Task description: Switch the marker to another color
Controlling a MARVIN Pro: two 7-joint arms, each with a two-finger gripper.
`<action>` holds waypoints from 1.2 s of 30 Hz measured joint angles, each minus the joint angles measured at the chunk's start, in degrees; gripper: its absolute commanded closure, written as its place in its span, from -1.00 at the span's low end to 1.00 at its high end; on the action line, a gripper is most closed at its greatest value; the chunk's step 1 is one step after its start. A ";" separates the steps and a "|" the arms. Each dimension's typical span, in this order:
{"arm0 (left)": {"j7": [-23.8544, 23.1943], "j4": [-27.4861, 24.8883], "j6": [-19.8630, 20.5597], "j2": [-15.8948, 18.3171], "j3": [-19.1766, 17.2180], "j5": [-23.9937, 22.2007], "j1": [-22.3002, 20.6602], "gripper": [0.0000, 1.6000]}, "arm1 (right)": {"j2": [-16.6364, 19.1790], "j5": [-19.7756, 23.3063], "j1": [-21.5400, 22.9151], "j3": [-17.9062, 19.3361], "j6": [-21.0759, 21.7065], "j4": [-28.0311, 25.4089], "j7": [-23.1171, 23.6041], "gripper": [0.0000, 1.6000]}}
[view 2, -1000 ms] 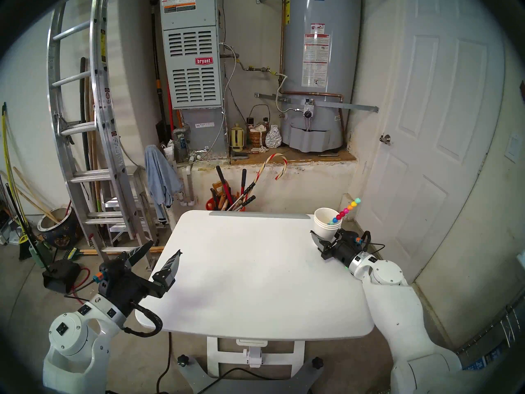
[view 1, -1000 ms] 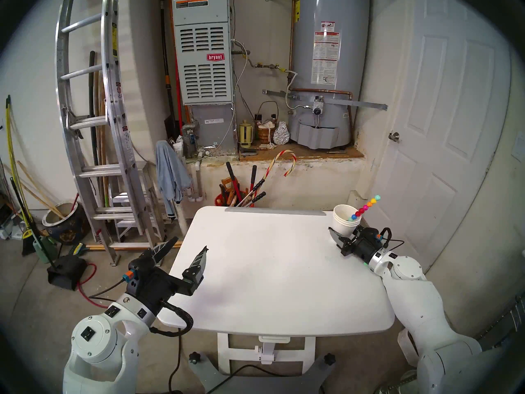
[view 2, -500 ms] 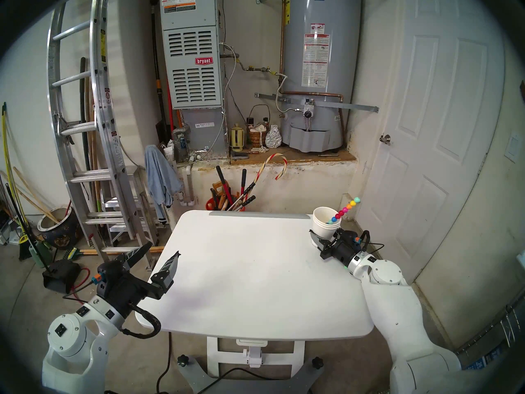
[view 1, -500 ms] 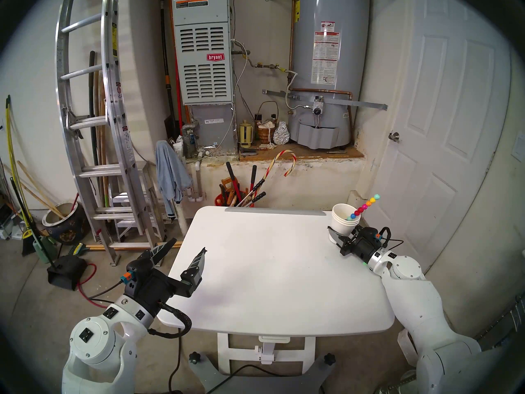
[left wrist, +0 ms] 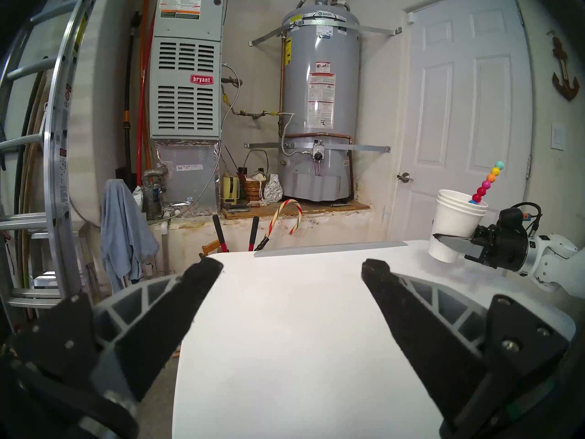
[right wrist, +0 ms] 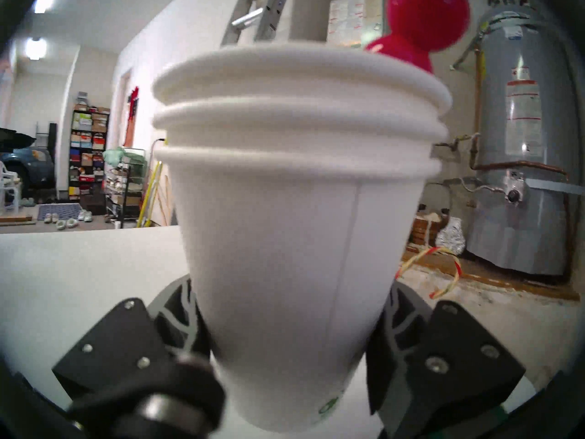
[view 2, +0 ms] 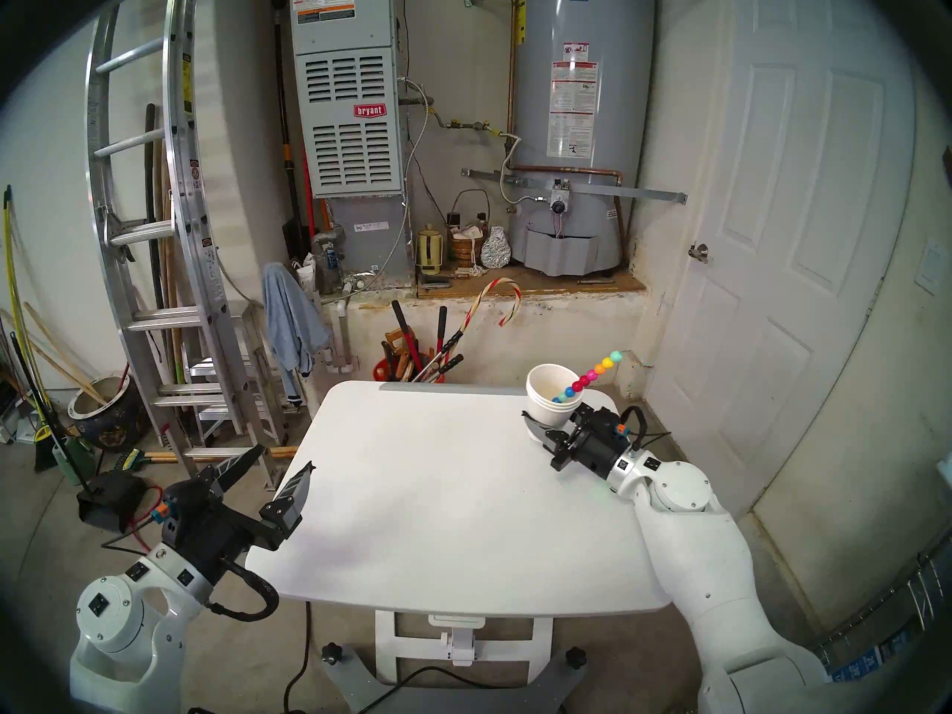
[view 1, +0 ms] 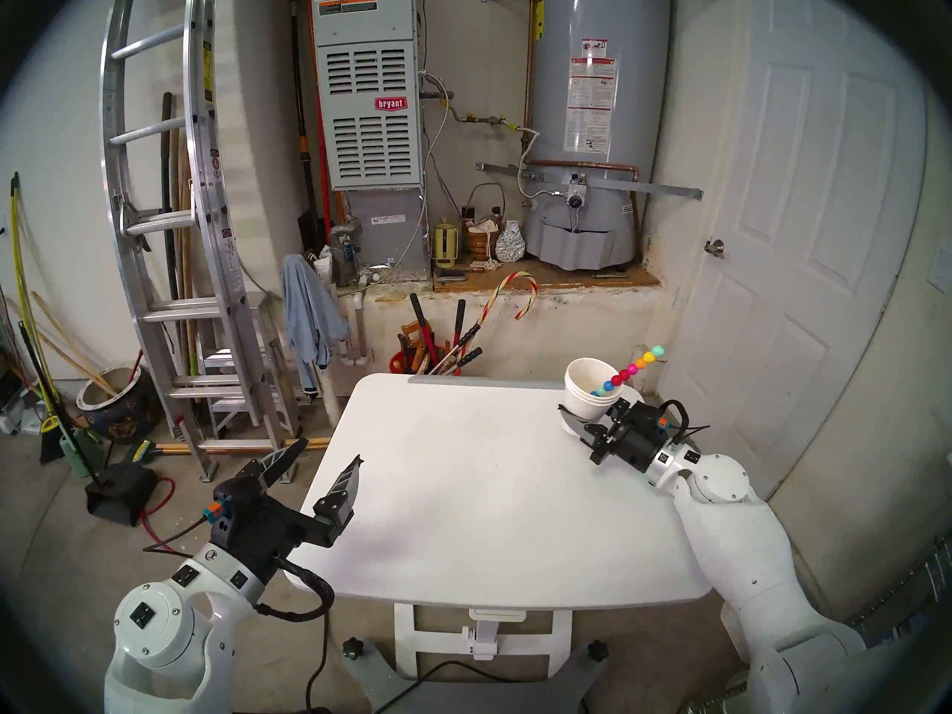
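Observation:
The marker (view 1: 631,370) is a stick of round beads in teal, yellow, orange, pink, red and blue. It leans in a stack of white paper cups (view 1: 582,404), top end up to the right. My right gripper (view 1: 587,414) is shut on the lower cup wall at the table's far right corner. The cups tilt slightly; I cannot tell whether the base touches the table. The wrist view shows the cups (right wrist: 285,223) between my fingers (right wrist: 177,321) and red beads (right wrist: 424,20) above the rim. My left gripper (view 1: 330,453) is open and empty at the table's left edge.
The white table (view 1: 489,491) is bare. Behind its far edge stands a bucket of long-handled tools (view 1: 432,357) with a red-and-white striped candy cane (view 1: 510,295). A ladder (view 1: 170,234) is at the left and a white door (view 1: 803,234) at the right.
My right gripper has carried the cups and marker to the left, further in over the table. My left gripper has drawn back a little toward the front left, still open.

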 measured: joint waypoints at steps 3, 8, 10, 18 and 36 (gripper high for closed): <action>-0.54 -0.16 -0.36 -0.24 -0.91 -0.58 0.60 -1.00 | -0.73 -0.18 -0.51 -1.77 0.76 -2.60 0.80 1.00; -1.36 -0.33 -0.89 -0.56 -2.14 -1.43 1.41 -1.00 | -1.54 -0.61 -1.43 -4.00 3.90 -6.20 1.16 1.00; -1.65 -0.35 -1.04 -0.66 -2.55 -1.71 1.62 -1.00 | -1.78 -0.72 -1.89 -4.64 5.24 -7.44 1.16 1.00; -2.93 -0.38 -1.59 -1.01 -3.75 -2.81 2.20 -1.00 | -2.61 -1.68 -4.51 -7.77 11.12 -13.26 0.35 1.00; -4.77 -0.48 -2.16 -1.81 -4.48 -3.59 2.79 -1.00 | -3.32 -7.08 -10.83 -11.54 18.77 -20.71 -4.39 1.00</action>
